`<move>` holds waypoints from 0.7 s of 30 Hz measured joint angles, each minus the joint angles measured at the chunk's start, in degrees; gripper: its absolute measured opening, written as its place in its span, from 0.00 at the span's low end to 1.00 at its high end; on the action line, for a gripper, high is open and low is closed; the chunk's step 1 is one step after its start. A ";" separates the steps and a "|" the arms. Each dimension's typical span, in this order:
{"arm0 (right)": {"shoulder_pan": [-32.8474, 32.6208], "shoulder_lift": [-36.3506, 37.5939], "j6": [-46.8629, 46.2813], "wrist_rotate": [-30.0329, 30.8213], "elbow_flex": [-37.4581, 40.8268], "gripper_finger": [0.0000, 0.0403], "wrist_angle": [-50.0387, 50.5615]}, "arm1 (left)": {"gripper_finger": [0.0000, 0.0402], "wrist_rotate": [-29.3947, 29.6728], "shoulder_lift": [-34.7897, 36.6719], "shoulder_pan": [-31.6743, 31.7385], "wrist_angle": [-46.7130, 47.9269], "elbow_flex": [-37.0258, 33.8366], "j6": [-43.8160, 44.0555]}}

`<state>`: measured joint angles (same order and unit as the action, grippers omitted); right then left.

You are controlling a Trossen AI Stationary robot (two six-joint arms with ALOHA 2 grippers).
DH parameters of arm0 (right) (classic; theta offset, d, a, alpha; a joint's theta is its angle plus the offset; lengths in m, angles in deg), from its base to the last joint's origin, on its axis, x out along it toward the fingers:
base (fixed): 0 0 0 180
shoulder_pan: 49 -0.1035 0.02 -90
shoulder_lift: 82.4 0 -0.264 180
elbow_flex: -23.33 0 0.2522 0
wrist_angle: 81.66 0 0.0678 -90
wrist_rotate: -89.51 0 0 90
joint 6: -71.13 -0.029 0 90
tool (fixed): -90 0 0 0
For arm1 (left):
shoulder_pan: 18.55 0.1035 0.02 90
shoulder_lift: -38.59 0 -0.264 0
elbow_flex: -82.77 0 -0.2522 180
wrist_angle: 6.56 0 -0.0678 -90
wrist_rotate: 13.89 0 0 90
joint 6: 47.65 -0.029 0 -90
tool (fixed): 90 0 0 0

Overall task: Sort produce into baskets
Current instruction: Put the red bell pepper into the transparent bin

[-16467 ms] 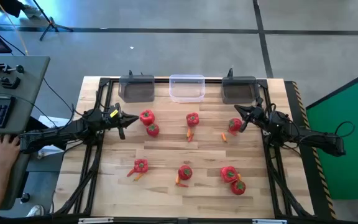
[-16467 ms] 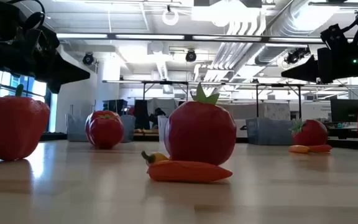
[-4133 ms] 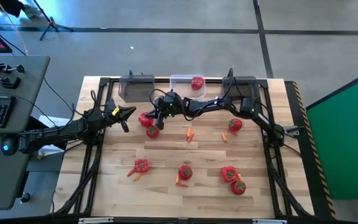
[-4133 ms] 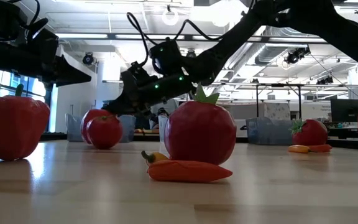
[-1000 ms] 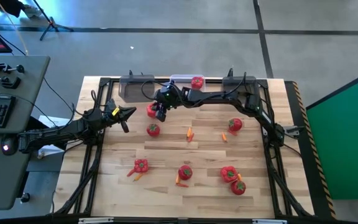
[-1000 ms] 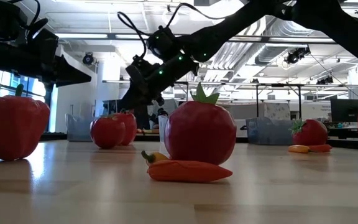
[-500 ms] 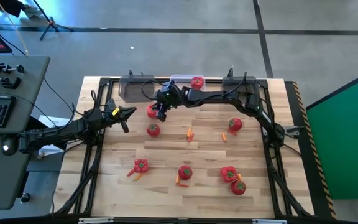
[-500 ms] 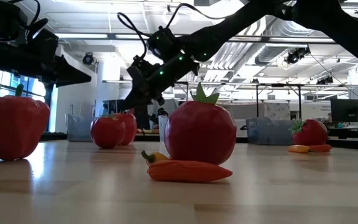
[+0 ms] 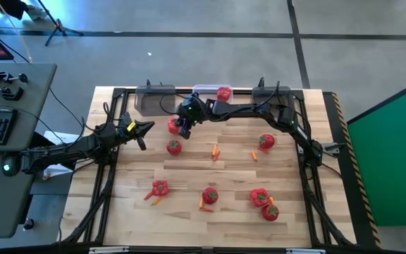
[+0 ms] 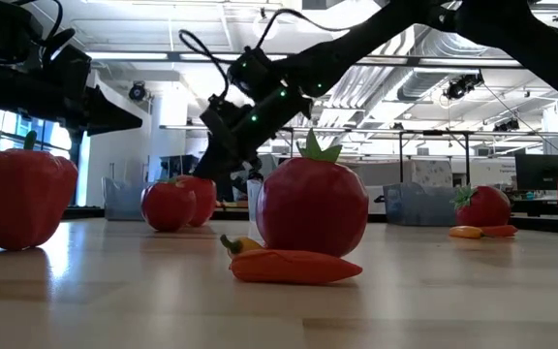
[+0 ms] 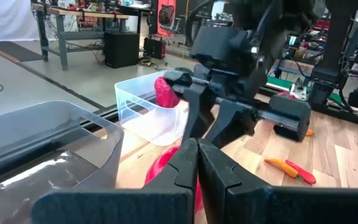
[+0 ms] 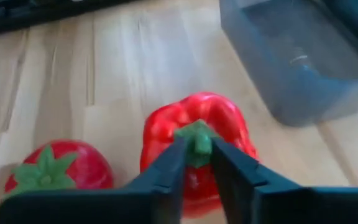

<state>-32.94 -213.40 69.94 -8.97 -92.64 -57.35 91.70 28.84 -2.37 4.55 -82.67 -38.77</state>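
Right gripper (image 12: pixel 196 163) is opening at the green stem of a red pepper (image 12: pixel 197 134), which sits on the table (image 9: pixel 210 166) just in front of the left grey bin (image 9: pixel 154 100), a tomato (image 12: pixel 58 165) beside it. Left gripper (image 9: pixel 141 132) waits nearby, fingers pressed together.

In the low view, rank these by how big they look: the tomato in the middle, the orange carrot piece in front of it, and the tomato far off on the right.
1. The middle tomato, largest, though it sits close to the camera.
2. The carrot piece, lower but a little wider.
3. The far right tomato, smallest, probably because it is farther away.
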 joint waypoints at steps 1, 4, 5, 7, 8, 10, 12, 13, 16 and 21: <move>-0.09 0.03 0.01 1.20 0.00 0.26 0.21 | 0.00 0.00 -0.01 0.02 0.02 0.00 0.00; -0.10 0.07 0.13 2.45 -0.02 0.38 -0.27 | 0.00 -0.02 -0.01 0.00 0.02 0.00 0.04; -0.10 0.07 0.13 2.39 -0.02 0.40 -0.48 | 0.00 -0.02 0.01 0.02 0.02 0.00 0.04; -0.05 0.07 0.11 2.26 -0.02 0.43 -0.91 | 0.00 -0.02 0.01 0.02 0.02 0.00 0.04; -0.06 0.07 0.13 2.22 -0.02 0.44 -1.26 | 0.00 -0.02 0.01 0.02 0.02 0.00 0.02; -0.04 0.07 0.13 1.90 -0.02 0.43 -2.03 | 0.00 -0.02 -0.01 0.01 0.01 0.00 0.04; -0.04 0.07 0.13 1.80 -0.02 0.41 -3.21 | 0.00 -0.02 0.01 0.01 0.01 0.00 0.03; -0.04 0.07 0.13 1.78 -0.02 0.40 -3.58 | 0.00 -0.02 -0.01 0.02 0.02 0.00 0.03; -0.06 -0.20 0.13 1.02 -0.02 0.36 -5.09 | 0.00 -0.36 -0.01 0.00 0.02 0.00 0.04; 0.07 -1.36 -0.04 0.48 -0.09 0.33 -5.51 | 0.00 -1.76 -0.01 0.00 0.22 0.00 0.07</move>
<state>-32.86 -214.76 69.90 -8.48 -92.73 -62.86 89.95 28.83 -2.37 4.77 -82.67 -38.70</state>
